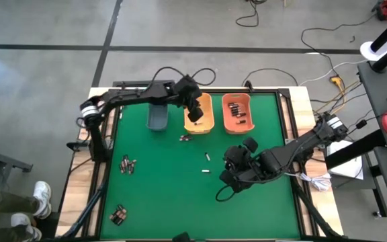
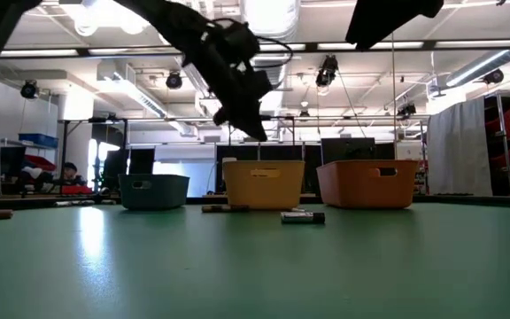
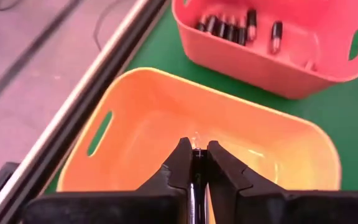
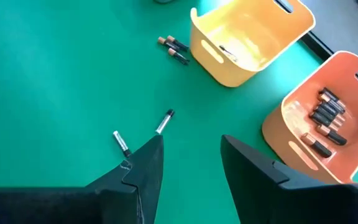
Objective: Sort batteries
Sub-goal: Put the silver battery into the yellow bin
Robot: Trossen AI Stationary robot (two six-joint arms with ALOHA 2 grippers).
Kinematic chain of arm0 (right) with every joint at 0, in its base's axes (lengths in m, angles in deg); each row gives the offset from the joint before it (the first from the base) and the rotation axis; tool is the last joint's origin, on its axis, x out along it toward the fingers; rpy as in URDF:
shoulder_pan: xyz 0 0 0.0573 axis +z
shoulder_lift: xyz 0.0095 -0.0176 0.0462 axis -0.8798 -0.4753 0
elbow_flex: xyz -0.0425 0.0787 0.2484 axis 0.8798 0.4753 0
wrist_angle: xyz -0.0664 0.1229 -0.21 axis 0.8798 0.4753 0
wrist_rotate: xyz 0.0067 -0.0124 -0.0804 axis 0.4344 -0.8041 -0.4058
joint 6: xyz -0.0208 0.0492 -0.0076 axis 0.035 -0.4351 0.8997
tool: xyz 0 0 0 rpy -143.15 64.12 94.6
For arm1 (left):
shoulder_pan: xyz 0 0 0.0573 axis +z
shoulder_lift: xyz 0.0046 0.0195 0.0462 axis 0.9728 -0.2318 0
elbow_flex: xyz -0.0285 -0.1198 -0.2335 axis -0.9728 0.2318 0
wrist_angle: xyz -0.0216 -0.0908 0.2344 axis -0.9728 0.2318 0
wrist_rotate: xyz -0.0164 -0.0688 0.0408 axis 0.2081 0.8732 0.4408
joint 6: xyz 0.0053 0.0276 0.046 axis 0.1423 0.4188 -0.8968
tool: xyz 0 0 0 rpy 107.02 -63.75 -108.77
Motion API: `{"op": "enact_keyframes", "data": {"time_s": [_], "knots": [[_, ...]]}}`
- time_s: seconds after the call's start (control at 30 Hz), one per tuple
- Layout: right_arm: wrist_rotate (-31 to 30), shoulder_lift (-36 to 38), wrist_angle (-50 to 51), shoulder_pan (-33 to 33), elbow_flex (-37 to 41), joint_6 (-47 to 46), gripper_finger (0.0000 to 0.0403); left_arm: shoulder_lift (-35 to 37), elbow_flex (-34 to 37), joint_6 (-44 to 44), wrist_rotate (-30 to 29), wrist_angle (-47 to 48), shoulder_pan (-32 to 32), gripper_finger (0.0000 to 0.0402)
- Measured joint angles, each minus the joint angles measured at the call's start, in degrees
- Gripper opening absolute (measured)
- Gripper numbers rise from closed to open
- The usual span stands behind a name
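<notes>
We are seeing the left gripper hanging over the yellow bin, its fingers almost shut with nothing between them. The right gripper is hovering with fingers spread, holding nothing, above two light batteries lying on the green mat. More dark batteries are lying in the orange bin, others in small groups on the mat. A grey-blue bin is standing beside the yellow one.
</notes>
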Motion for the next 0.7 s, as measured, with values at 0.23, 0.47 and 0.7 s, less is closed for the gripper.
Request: {"op": "enact_keyframes", "data": {"time_s": [0.23, 0.47, 0.7], "knots": [[0.3, 1.6, 0.3, -0.6, 0.0, -2.8, 0.0155, -9.3, -7.2, -7.3, 3.7, 6.3, 0.8, 0.0014], [0.3, 4.6, 0.5, -0.6, 0.0, -3.2, 0.0145, -16.1, -13.8, -7.9, 3.8, 13.1, 0.9, 0.0020], [0.0, 6.6, 0.7, -1.3, 0.0, -3.1, 0.0154, -17.7, -15.6, -8.1, 5.2, 15.7, 1.3, 0.0044]]}}
